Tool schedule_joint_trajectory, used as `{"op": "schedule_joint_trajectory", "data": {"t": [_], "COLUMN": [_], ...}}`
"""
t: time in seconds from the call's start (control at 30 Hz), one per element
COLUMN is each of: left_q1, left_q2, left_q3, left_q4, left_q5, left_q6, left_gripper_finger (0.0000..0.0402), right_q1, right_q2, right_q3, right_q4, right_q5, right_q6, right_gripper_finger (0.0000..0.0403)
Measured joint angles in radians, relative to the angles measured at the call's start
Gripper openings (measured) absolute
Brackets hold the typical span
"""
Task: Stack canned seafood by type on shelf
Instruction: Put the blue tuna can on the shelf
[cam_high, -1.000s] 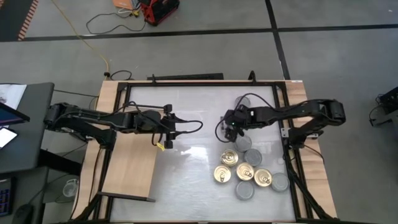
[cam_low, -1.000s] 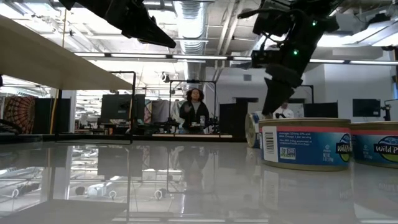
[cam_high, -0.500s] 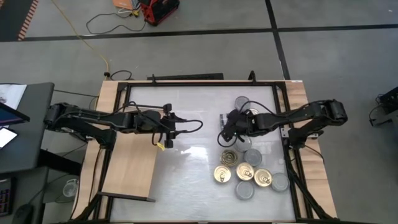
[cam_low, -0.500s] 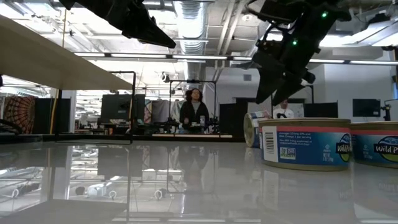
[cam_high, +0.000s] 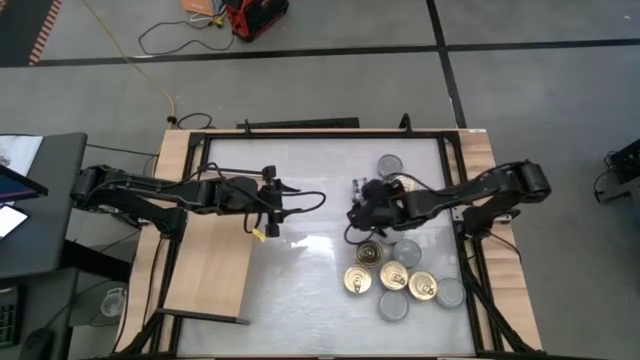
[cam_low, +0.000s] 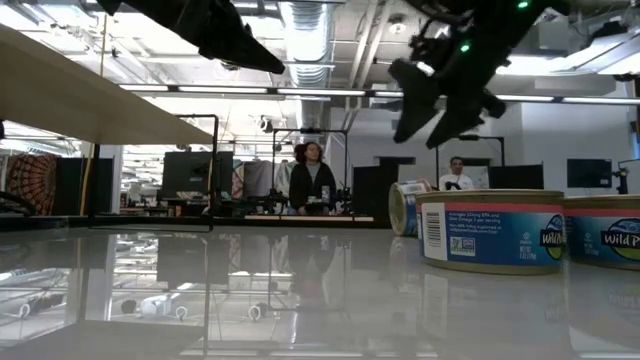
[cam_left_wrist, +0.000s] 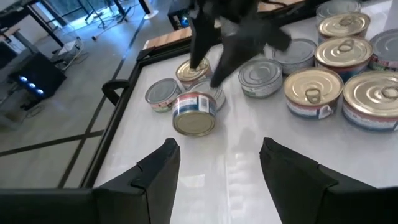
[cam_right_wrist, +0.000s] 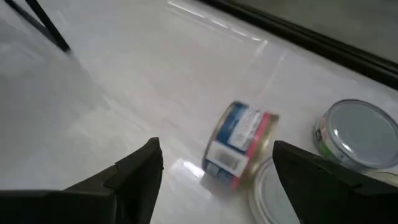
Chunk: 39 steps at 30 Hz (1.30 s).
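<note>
The canned seafood is flat round tins: a cluster of gold-topped and silver-topped ones (cam_high: 393, 277) stands on the white tabletop at the right. One blue-labelled tin (cam_right_wrist: 241, 144) (cam_left_wrist: 194, 114) stands tipped on its edge, leaning on a flat silver-topped tin (cam_left_wrist: 218, 94). My right gripper (cam_high: 354, 205) (cam_right_wrist: 214, 158) hangs open above the table, short of the tipped tin, with nothing between its fingers. Over at the left, my left gripper (cam_high: 268, 208) (cam_left_wrist: 217, 155) is open and empty beside the shelf (cam_high: 210, 270), a light wooden board.
A silver-topped tin (cam_high: 390, 163) and a gold-topped one (cam_left_wrist: 189, 70) stand at the far side of the group. A black frame (cam_high: 300, 135) runs round the tabletop. Bare white table (cam_high: 310, 270) lies between the shelf and the tins. People stand in the room behind (cam_low: 312, 185).
My right gripper has risen a little and has rolled about its own axis while staying open. The tins have kept their places.
</note>
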Motion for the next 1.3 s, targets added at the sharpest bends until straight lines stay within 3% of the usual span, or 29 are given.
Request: {"op": "schedule_joint_trajectory", "data": {"t": [0.3,0.77,1.0,1.3], "left_q1": [0.0,0.0,0.0,0.0], "left_q2": [0.0,0.0,0.0,0.0], "left_q3": [0.0,0.0,0.0,0.0], "left_q4": [-0.038,-0.052,-0.057,-0.061], "left_q5": [0.0,0.01,0.01,0.01], "left_q6": [-0.017,-0.017,-0.017,-0.015], "left_gripper_finger": [0.0226,0.0227,0.0227,0.0227], "right_q1": [-0.043,-0.091,-0.093,-0.031], "right_q2": [0.212,0.285,0.285,0.284], "right_q3": [0.228,0.24,0.251,0.288], "right_q4": [-0.181,-0.121,-0.187,-0.388], "right_q5": [0.039,0.012,0.004,0.082], "right_q6": [0.021,-0.002,0.125,0.346], "right_gripper_finger": [0.0327,0.0339,0.0395,0.0394]}}
